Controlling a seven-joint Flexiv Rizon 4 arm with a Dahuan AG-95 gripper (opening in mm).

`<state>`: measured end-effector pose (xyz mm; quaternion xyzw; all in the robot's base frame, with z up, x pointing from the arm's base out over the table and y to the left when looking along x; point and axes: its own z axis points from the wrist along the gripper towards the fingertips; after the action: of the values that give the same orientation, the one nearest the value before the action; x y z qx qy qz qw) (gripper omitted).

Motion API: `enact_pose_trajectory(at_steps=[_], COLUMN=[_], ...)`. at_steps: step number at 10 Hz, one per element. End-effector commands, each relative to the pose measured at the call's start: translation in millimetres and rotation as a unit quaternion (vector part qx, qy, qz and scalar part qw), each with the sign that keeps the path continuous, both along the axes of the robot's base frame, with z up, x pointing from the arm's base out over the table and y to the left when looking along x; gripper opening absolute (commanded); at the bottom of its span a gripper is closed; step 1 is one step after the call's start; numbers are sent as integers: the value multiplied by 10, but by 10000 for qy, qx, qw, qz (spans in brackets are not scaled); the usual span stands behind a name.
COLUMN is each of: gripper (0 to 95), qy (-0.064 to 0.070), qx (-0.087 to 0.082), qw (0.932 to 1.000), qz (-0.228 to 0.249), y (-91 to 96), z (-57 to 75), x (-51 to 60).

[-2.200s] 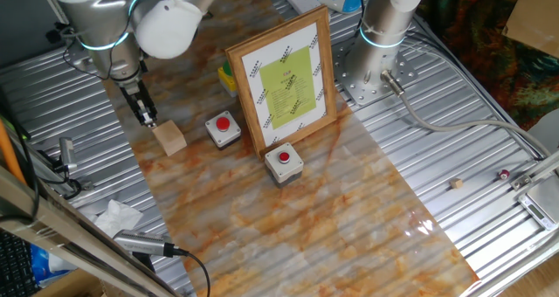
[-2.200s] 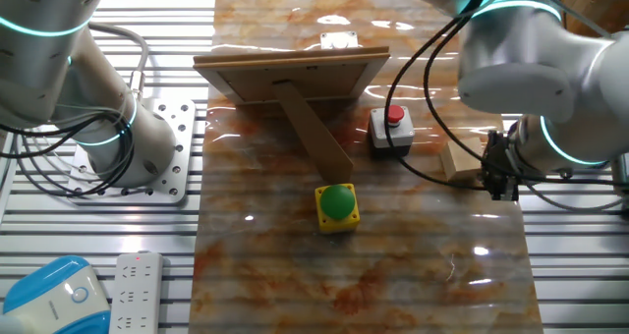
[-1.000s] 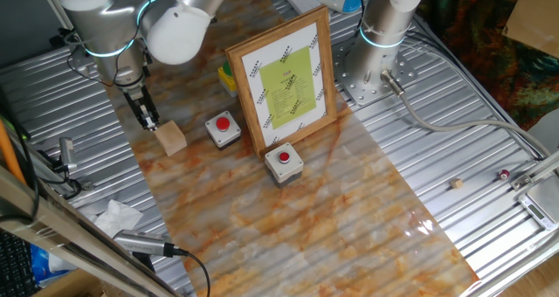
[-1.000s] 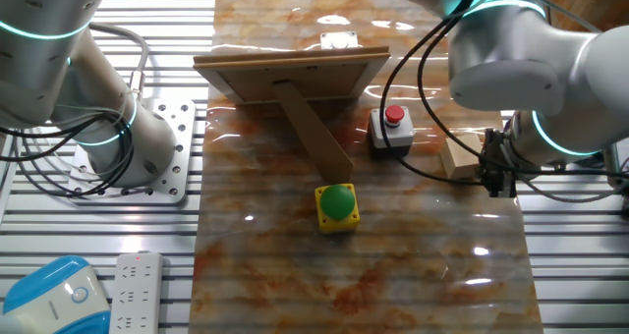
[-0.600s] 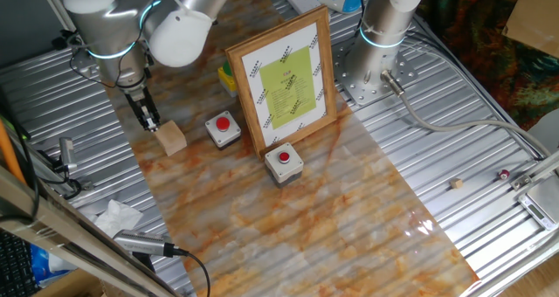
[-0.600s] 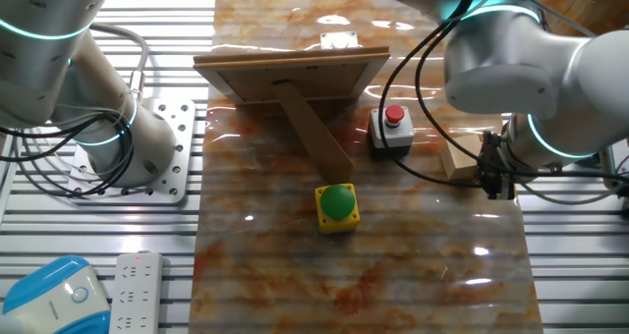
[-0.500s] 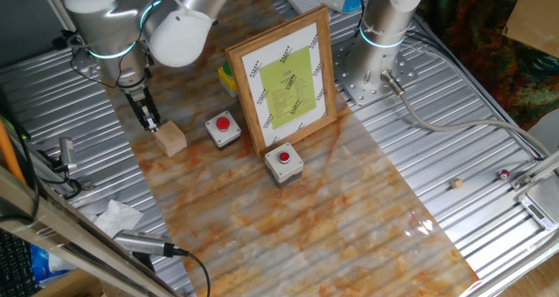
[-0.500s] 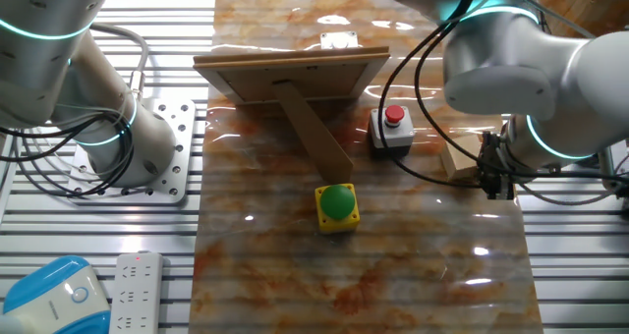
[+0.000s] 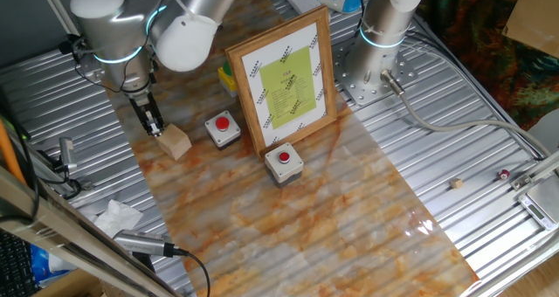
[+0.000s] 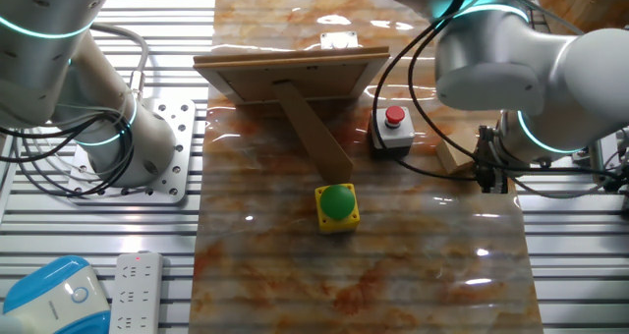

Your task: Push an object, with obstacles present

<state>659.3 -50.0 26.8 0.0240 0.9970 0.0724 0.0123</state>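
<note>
The object, a plain tan wooden cube (image 9: 175, 141), lies on the marbled board near its left edge; in the other fixed view the cube (image 10: 451, 155) shows partly behind the arm. My gripper (image 9: 154, 127) points down with its fingers together, tips touching the cube's left side; the gripper (image 10: 486, 182) sits at the cube's right in the other view. Two grey boxes with red buttons are the obstacles, one (image 9: 223, 128) just right of the cube, one (image 9: 284, 162) in front of the wood-framed picture (image 9: 286, 79).
A yellow box with a green button (image 10: 337, 204) stands behind the frame's prop. A second arm's base (image 9: 377, 44) is bolted at the far side. Crumpled paper (image 9: 116, 215) and cables lie off the board's left edge. A power strip (image 10: 135, 293) rests near the corner.
My gripper has slid along the board toward the red-button box, and the cube has shifted a little that way ahead of the fingertips.
</note>
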Motion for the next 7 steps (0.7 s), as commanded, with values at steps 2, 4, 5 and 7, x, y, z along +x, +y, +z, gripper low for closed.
enact_pose_trajectory(at_steps=[2,4,5,7], gripper=[0,0,0,0], qy=[-27,-29,-27,-38], qx=[0,-22,-27,-86], qw=[10000,10000,10000,9999], qz=[-38,-53,-73,-105], y=[34,62,93,150], z=[-19,-27,-38,-68], x=[-10,-18,-27,-47])
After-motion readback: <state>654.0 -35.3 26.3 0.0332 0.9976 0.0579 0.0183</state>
